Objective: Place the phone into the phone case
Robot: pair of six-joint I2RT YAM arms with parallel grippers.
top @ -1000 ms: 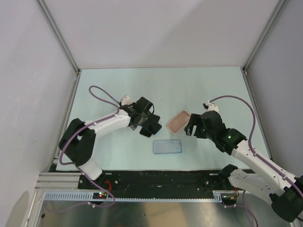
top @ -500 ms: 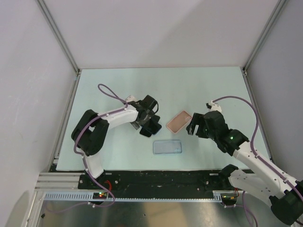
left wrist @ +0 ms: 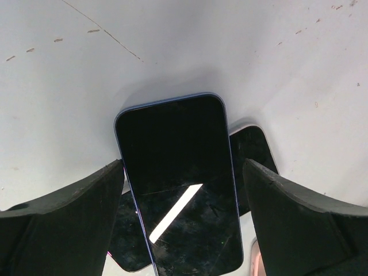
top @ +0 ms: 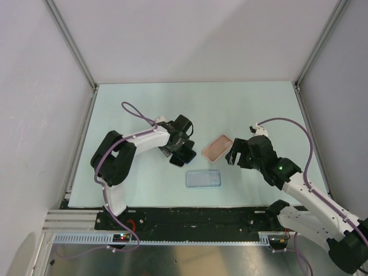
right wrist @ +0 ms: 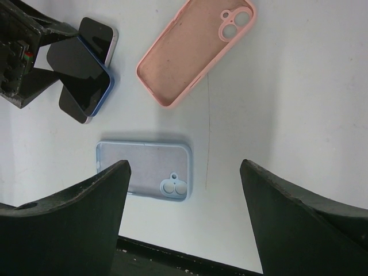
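The phone (left wrist: 175, 167) lies screen up with a blue rim, crosswise on top of a second black phone (left wrist: 253, 152). In the top view the phone (top: 185, 156) sits left of centre. My left gripper (left wrist: 183, 167) is open, with one finger on each long side of the phone; I cannot tell if they touch it. The same gripper (top: 180, 144) hangs low over the stack. The salmon-pink phone case (right wrist: 195, 49) lies hollow side up and empty, to the right of the phones (top: 217, 148). My right gripper (right wrist: 184, 164) is open and empty, just right of the case (top: 234, 154).
A light blue case (right wrist: 144, 169) lies hollow side up nearer the front edge (top: 203, 179). The black strip of the table's near edge (right wrist: 172, 259) runs just below it. White enclosure walls stand on three sides.
My left arm has folded in and carried its gripper slightly right, settling over the stacked phones. The right gripper, the cases and the phones have stayed where they were.
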